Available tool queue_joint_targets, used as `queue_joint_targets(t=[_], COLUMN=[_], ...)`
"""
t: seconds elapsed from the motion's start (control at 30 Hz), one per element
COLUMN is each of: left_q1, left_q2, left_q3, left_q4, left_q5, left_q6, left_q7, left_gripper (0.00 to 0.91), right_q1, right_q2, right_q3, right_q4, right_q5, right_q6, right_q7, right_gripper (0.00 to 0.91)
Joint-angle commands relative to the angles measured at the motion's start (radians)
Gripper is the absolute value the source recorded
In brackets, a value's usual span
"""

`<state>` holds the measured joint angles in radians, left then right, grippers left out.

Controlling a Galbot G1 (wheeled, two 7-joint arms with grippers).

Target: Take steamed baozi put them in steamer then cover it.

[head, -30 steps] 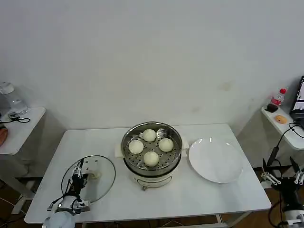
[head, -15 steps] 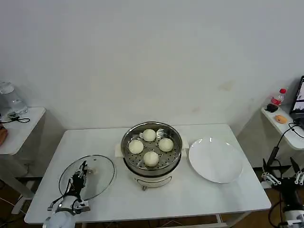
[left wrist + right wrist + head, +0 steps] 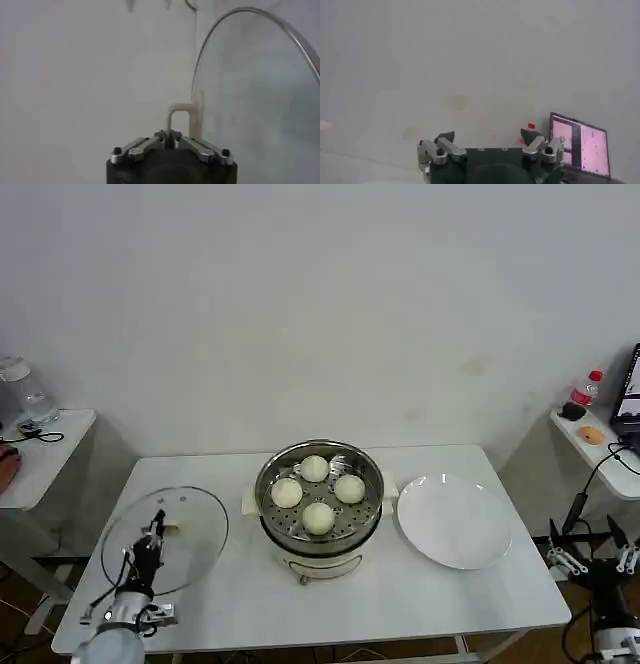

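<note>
The left hand (image 3: 152, 536) is clamped on the cream bar handle (image 3: 181, 116) of the round clear glass lid (image 3: 165, 539), lifted over the white surface (image 3: 400, 589) left of the steel steamer (image 3: 320, 509). Glass is heavy and fragile; the handle is the safest hold. The right hand (image 3: 592, 556) waits, spread wide.

My left pincer (image 3: 152, 536) hides part of the cover (image 3: 165, 540) handle. My right pincer (image 3: 592, 552) is cut off by the edge.

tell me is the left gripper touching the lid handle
Touching. In the left wrist view the left gripper has its fingers closed on the cream-white bar handle of the cover, no gap between them.
</note>
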<state>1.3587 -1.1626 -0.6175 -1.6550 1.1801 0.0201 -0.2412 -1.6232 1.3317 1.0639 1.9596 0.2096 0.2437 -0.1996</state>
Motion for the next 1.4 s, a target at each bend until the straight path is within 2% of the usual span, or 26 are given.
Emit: queue_joint_targets(t=[0.03, 0.2, 0.37, 0.53, 0.67, 0.97, 1.13, 1.4], left_q1=[0.014, -0.041, -0.084, -0.156, -0.201, -0.296, -0.36, -0.381], left_q2=[0.045, 0.104, 0.13, 0.155, 0.149, 0.034, -0.08, -0.227], left_q3=[-0.033, -0.02, 0.032, 0.158, 0.245, 0.384, 0.44, 0.51], left_q4=[-0.255, -0.28, -0.34, -0.391, -0.397, -0.366, -0.321, -0.288], left_q5=[-0.012, -0.098, -0.123, -0.184, -0.161, 0.008, 0.107, 0.225], left_q6=[0.092, 0.159, 0.242, 0.364, 0.407, 0.474, 0.48, 0.478], left_q7=[0.093, 0.182, 0.255, 0.338, 0.376, 0.475, 0.521, 0.553], left_gripper=[0.0, 0.0, 0.0, 0.0, 0.0, 0.0, 0.0, 0.0], right_q1=[0.005, 0.005, 0.004, 0.017, 0.032, 0.044, 0.049, 0.051], right_q2=[0.003, 0.011, 0.034, 0.07, 0.087, 0.09, 0.105, 0.113], right_q3=[-0.008, -0.022, -0.056, -0.094, -0.114, -0.122, -0.14, -0.149], right_q4=[0.0, 0.008, 0.012, 0.017, 0.015, 0.007, -0.008, -0.018], right_q5=[-0.006, -0.014, -0.051, -0.067, -0.078, -0.09, -0.115, -0.135], right_q6=[-0.004, -0.007, -0.002, -0.007, -0.013, -0.021, -0.017, -0.013], right_q7=[-0.002, -0.004, -0.006, -0.002, -0.001, -0.002, -0.002, -0.001], right_gripper=[0.907, 0.907, 0.907, 0.907, 0.907, 0.907, 0.907, 0.907])
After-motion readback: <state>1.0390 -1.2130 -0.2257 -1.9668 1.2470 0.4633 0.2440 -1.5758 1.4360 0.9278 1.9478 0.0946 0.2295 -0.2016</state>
